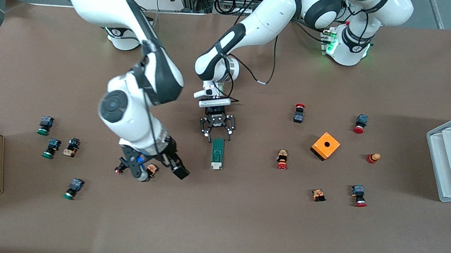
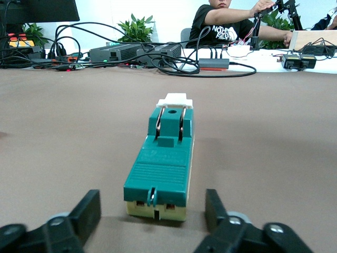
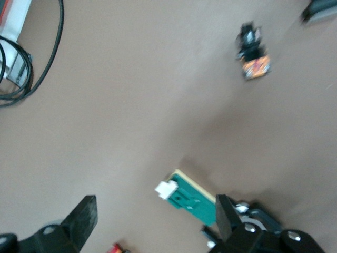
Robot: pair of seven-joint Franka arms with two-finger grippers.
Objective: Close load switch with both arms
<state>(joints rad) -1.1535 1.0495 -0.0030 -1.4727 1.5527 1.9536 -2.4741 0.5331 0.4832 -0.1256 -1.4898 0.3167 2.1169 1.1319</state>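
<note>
The load switch (image 1: 217, 153) lies mid-table. The left gripper (image 1: 216, 130) sits released just beside its end; the right gripper (image 1: 137, 169), fingers spread, hovers nearby.

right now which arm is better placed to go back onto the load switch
Left. The left gripper sits open right at the end of the load switch, lined up with it. The right gripper, also open, is off toward the right arm's end.

Bare tabletop (image 1: 241, 212) rings the load switch (image 1: 217, 153); only my left tool (image 1: 216, 132) crowds its end farthest from the front camera.
</note>
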